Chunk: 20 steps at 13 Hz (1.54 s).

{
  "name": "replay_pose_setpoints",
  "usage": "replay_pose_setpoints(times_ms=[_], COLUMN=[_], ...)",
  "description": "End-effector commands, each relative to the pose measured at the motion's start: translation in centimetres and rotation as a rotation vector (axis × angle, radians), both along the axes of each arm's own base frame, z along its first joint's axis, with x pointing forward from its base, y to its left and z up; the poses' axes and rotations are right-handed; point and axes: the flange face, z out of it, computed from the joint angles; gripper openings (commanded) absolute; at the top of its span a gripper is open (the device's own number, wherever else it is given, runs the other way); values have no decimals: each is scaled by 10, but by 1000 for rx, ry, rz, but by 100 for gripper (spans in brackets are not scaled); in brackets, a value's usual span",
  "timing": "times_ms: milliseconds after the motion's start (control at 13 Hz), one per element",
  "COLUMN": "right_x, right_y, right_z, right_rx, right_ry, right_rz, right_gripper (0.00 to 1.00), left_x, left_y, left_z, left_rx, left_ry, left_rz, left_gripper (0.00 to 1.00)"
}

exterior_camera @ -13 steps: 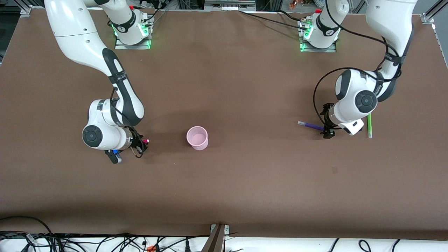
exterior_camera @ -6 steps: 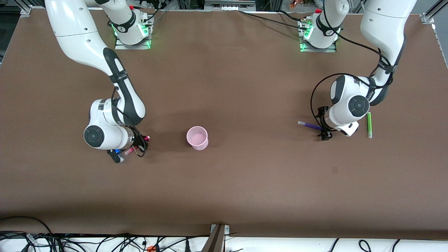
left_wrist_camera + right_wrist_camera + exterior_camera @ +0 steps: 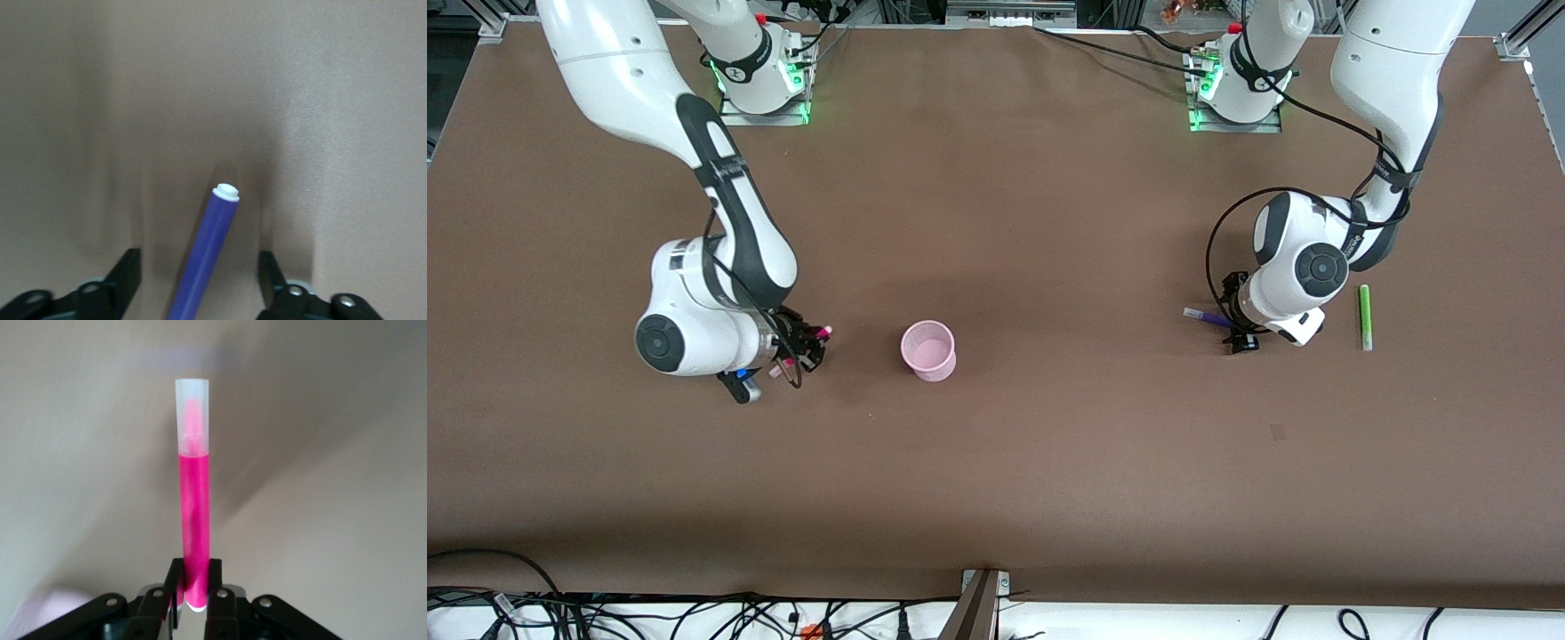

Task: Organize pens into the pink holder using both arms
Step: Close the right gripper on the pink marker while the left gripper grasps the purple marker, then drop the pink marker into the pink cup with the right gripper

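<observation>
The pink holder (image 3: 928, 350) stands upright in the middle of the table. My right gripper (image 3: 811, 343) is shut on the magenta-pink pen (image 3: 193, 520) and holds it off the table beside the holder, toward the right arm's end; the pen's tip (image 3: 826, 331) points away from the holder. My left gripper (image 3: 1240, 331) is open, low at the table, with the purple pen (image 3: 1207, 316) lying between its fingers (image 3: 123, 277); the purple pen (image 3: 207, 257) touches neither finger. The green pen (image 3: 1364, 317) lies on the table beside the left arm's wrist. The yellow pen is out of view.
The two arm bases (image 3: 760, 76) stand along the table's edge farthest from the front camera. Cables (image 3: 694, 613) hang past the table's near edge. A metal bracket (image 3: 980, 591) sits at the middle of that near edge.
My right gripper has lifted the magenta-pink pen and carried it a little toward the holder. My left gripper has shifted slightly along the purple pen toward the holder.
</observation>
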Motion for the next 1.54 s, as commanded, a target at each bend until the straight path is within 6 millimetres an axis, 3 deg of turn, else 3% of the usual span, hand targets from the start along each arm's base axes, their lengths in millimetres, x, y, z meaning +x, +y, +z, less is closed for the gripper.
replay_pose_setpoints(times_ms=[0, 154, 462, 692, 923, 1462], right_x=[0, -2, -2, -1, 10, 16], right_y=[21, 37, 80, 99, 102, 120], right_z=[47, 58, 62, 54, 38, 7], right_rx=[186, 349, 636, 714, 715, 695], right_ry=[90, 158, 254, 279, 256, 211], right_rz=[-35, -106, -264, -328, -364, -392], right_gripper=[0, 0, 0, 0, 0, 0], left_x=[1, 1, 6, 28, 61, 99], left_y=[0, 0, -1, -3, -13, -60], left_z=[0, 0, 13, 69, 119, 212], left_rx=[24, 26, 25, 36, 70, 38], left_ry=[-9, -9, -23, -53, -89, -191], left_rz=[44, 52, 49, 18, -28, -74], left_gripper=[27, 4, 0, 0, 0, 0])
